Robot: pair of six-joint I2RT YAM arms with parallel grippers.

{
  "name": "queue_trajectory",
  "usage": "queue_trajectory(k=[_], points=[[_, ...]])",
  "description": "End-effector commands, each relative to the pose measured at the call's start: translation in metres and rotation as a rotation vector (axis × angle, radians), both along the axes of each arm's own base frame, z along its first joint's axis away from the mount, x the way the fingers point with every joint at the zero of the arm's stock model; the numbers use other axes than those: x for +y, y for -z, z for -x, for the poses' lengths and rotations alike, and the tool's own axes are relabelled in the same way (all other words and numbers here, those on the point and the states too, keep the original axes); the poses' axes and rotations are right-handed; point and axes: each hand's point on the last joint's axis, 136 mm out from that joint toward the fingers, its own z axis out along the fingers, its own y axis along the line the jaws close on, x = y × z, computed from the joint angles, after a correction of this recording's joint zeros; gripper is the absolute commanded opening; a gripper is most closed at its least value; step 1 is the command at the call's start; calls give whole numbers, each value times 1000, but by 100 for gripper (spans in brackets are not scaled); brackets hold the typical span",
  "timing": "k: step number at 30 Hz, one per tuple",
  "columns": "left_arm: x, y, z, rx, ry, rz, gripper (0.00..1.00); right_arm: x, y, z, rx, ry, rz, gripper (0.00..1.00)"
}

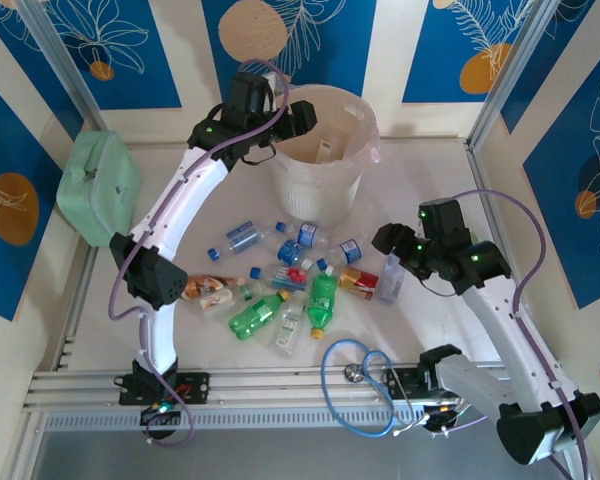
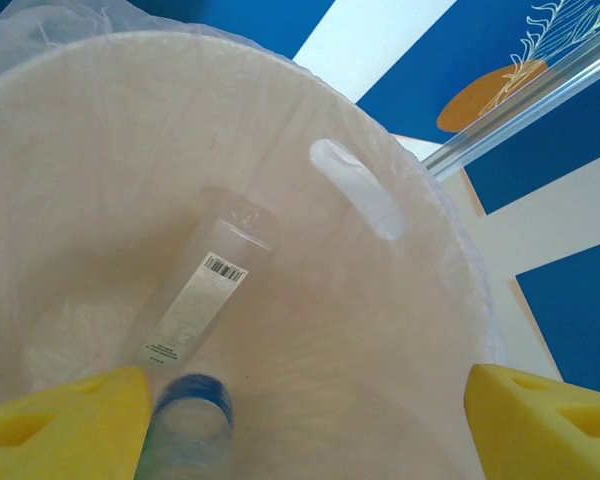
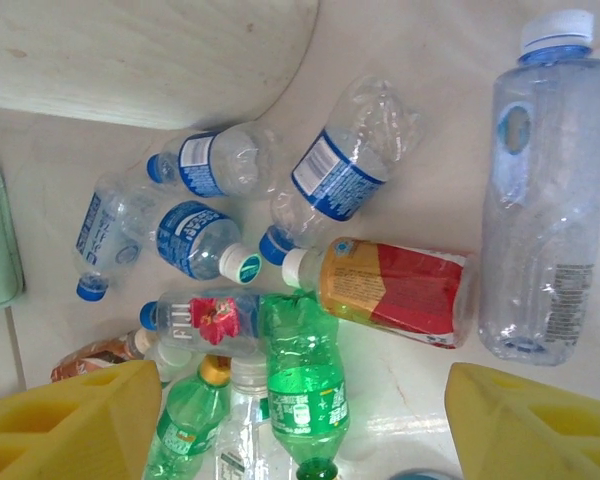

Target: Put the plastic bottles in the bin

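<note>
The bin [image 1: 325, 170], a pale ribbed bucket with a clear liner, stands at the back middle. My left gripper [image 1: 302, 117] hangs over its rim, open [image 2: 300, 430]. A blurred blue-capped bottle [image 2: 190, 420] sits loose beside the left pad [image 2: 60, 425], inside the bin [image 2: 400, 320]. Another clear bottle [image 2: 205, 300] lies on the bin's floor. Several plastic bottles [image 1: 280, 285] lie piled on the table. My right gripper [image 1: 388, 240] hovers open [image 3: 305, 425] near a red-labelled bottle [image 3: 400, 292] and a tall clear bottle [image 3: 540, 200], with a green bottle farther off.
A mint-green case [image 1: 98, 187] sits at the left edge of the table. A blue hose loop [image 1: 355, 385] lies over the front rail between the arm bases. Frame posts and patterned walls close in the back and sides.
</note>
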Motion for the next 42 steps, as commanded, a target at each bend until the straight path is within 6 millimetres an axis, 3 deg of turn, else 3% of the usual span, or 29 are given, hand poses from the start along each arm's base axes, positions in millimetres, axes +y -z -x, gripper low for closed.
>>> queue_trajectory(k=[1, 7, 13, 17, 20, 23, 29, 35, 42], points=[[5, -42, 25, -85, 30, 21, 81, -12, 22, 5, 102, 27, 37, 77], [25, -63, 64, -178, 54, 26, 84, -30, 62, 7, 248, 84, 90, 80], [59, -49, 101, -196, 29, -38, 88, -39, 97, 9, 334, 106, 115, 82], [82, -17, 120, -149, -13, -86, 91, -41, 114, 5, 366, 104, 109, 82], [97, 12, 130, -101, -47, -110, 100, -38, 124, 1, 388, 90, 102, 82], [106, 32, 138, -69, -76, -92, 100, -37, 137, -1, 425, 86, 105, 81], [110, 63, 143, -4, -84, -88, 100, -34, 156, -6, 472, 61, 119, 78], [109, 112, 157, 136, -61, -109, 98, -30, 171, -3, 514, 51, 122, 76], [119, 128, 159, 162, -92, -149, 95, -32, 187, -1, 578, 49, 144, 68]])
